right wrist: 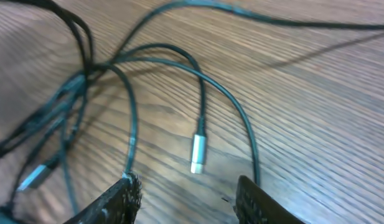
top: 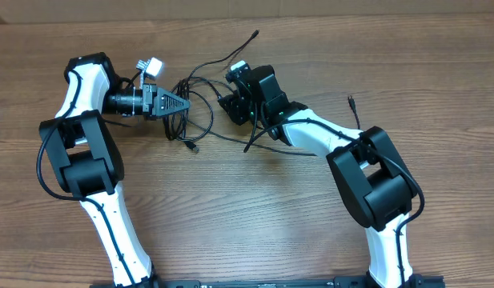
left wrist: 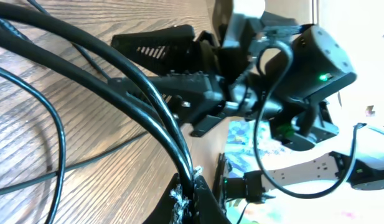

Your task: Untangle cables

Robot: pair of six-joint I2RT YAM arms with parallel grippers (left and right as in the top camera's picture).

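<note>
Wood-grain table [top: 255, 208], both arms meeting at the knot of the cables [top: 200, 108] near its far edge. On the left side of the knot, the left gripper [left wrist: 193, 186] is clamped fully shut on a bundle of several strands that fan out from its tips. On the right side of the knot, the right gripper [right wrist: 188, 202] stands roughly half open and holds nothing. A silver plug [right wrist: 198, 152] lies flat on the wood on the side of the knot facing this claw, with a looped strand passing close by each of its fingers [right wrist: 126, 196].

The step in hand appears to be taking one free end while the other arm anchors the knot. It would go best by closing on the plug's own cord alone, just behind the plug, keeping the neighbouring loops out of the jaws. The pull should then be slow and directed away from the knot, so that the crossings loosen instead of cinching.
</note>
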